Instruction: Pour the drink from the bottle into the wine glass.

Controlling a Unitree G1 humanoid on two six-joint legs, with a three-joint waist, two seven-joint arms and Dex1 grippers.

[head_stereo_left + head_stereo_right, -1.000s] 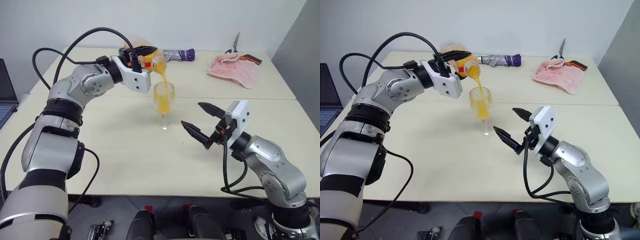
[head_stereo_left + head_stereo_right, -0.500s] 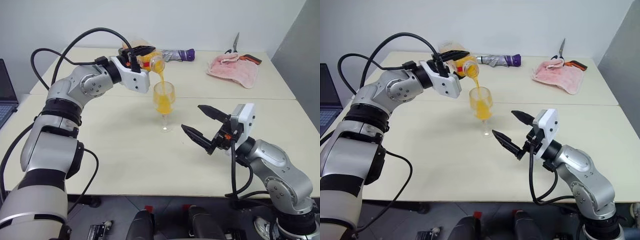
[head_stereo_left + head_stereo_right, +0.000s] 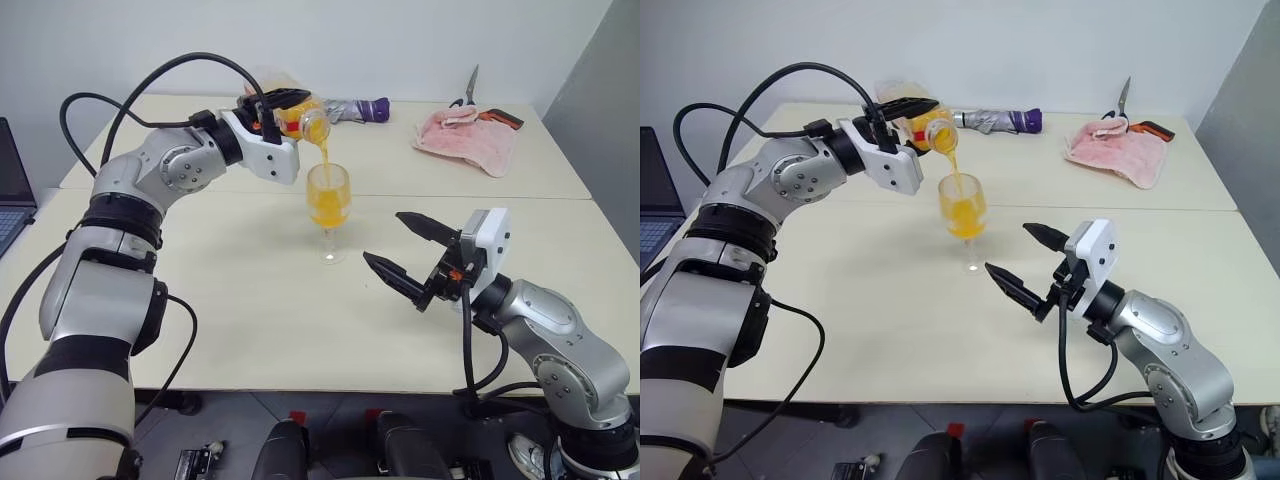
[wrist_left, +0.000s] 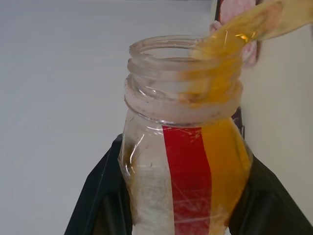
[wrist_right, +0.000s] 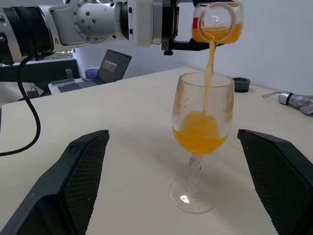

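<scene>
My left gripper [image 4: 183, 205] pinches the small clear red-labelled plastic bottle [image 4: 183, 147], tipped above the clear stemmed wine glass [image 5: 201, 142] on the cream table [image 3: 250, 300]; orange drink [image 5: 200, 132] streams in, perhaps half-filling it. My right gripper [image 3: 402, 247] hangs spread beside.

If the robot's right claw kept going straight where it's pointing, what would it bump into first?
Most likely the wine glass. The open right claw points at it across bare table, and the glass stands centred between its fingers in the wrist view. Exact depth is hard to judge.

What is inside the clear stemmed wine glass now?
Orange-yellow drink fills the lower bowl of the wine glass, with a thin stream falling in. Nothing else is visible inside.
</scene>
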